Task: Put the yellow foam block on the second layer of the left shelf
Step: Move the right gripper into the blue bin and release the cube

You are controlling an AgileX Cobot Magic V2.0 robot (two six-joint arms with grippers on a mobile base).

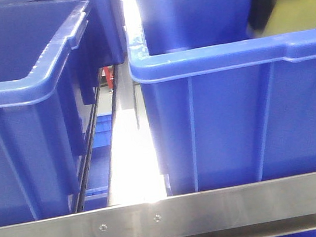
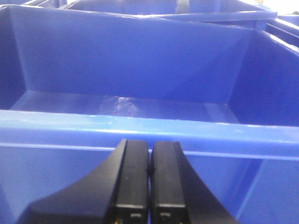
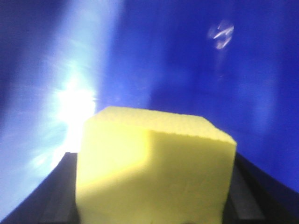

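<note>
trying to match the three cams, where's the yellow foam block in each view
Exterior front-facing: the yellow foam block is a blurred yellow patch at upper right, inside the right blue bin, under a dark shape.
Left wrist-mounted: not in it; only the shut left end effector before an empty bin.
Right wrist-mounted: fills the lower centre, between the right end effector fingers.
Shared landmark: blue bin plastic.
</note>
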